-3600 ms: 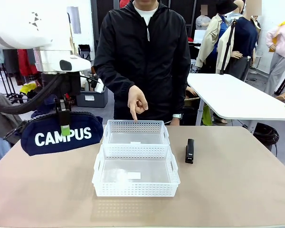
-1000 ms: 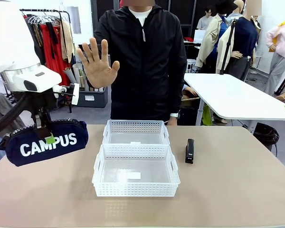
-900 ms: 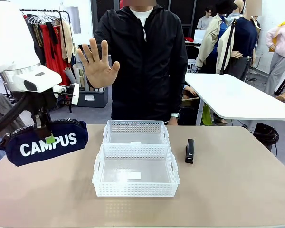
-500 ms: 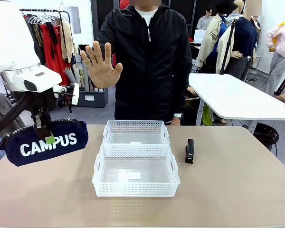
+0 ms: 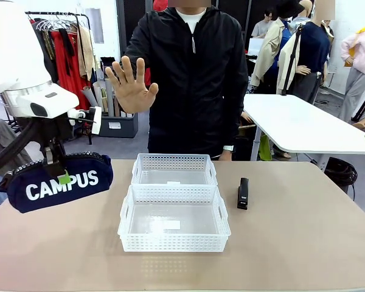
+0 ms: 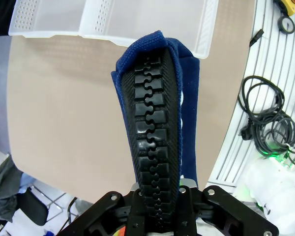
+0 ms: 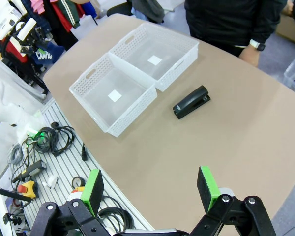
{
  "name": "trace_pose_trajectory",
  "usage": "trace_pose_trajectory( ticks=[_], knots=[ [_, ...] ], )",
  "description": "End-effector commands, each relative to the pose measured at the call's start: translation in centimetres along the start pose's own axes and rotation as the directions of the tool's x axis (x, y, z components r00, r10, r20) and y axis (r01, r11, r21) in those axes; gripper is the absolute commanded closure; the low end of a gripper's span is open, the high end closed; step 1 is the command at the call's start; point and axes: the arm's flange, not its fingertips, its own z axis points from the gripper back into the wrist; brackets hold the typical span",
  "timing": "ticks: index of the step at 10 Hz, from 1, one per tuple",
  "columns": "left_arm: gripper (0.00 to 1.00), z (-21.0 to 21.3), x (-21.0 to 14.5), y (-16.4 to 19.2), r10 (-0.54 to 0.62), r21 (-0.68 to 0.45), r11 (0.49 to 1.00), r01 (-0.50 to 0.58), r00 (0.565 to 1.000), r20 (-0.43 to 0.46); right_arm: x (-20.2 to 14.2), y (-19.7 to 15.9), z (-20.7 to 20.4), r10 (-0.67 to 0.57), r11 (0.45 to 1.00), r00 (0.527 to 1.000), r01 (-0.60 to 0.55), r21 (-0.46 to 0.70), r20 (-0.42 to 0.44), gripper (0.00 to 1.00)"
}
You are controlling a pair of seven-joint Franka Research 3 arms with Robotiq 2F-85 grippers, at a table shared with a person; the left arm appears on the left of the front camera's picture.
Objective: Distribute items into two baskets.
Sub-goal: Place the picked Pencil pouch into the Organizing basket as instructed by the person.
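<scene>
My left gripper (image 5: 63, 178) is clamped on the zip edge of the pouch (image 5: 24, 190), which hangs in the air over the left side of the table (image 5: 292, 243), well clear of both baskets. My right gripper (image 7: 150, 189) is spread wide with nothing in it, high above the table. The near basket (image 5: 173, 243) and the far basket (image 5: 173, 162) sit touching end to end, and neither holds any item (only a pale label on each floor). The stapler (image 5: 243, 193) lies on the table just right of them, about where the two meet. The person's hand (image 5: 131, 87) is raised, palm open toward me, which I take as a call to wait, so doing this step well starts with not moving until that palm drops. When I do go, the pouch is soft and sags below my grip, so I would carry it across high enough for its belly to clear the lattice rim. Then I would bring its long side in line with the basket's long side, lower it until the bottom rests on the floor, and only then part my jaws. Dropping it from height risks it landing on the rim or nudging the light baskets. The person pointed down at the far basket earlier, so that one is likely meant for it. That basket has room, leaving the other for the stapler and my right jaws.
</scene>
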Motion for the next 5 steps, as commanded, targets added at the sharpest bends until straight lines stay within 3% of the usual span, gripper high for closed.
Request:
trace_pose_trajectory(
  ticks=[1,5],
  knots=[
    [1.00,0.28,-0.24,0.18,0.008,0.008,1.000,-0.008,1.000,-0.001,0.13,0.07,0.11,0.013,1.000,1.000,-0.013,0.008,0.010,0.00],
    [1.00,0.28,-0.24,0.18,0.008,0.008,1.000,-0.008,1.000,-0.001,0.13,0.07,0.11,0.013,1.000,1.000,-0.013,0.008,0.010,0.00]
  ],
)
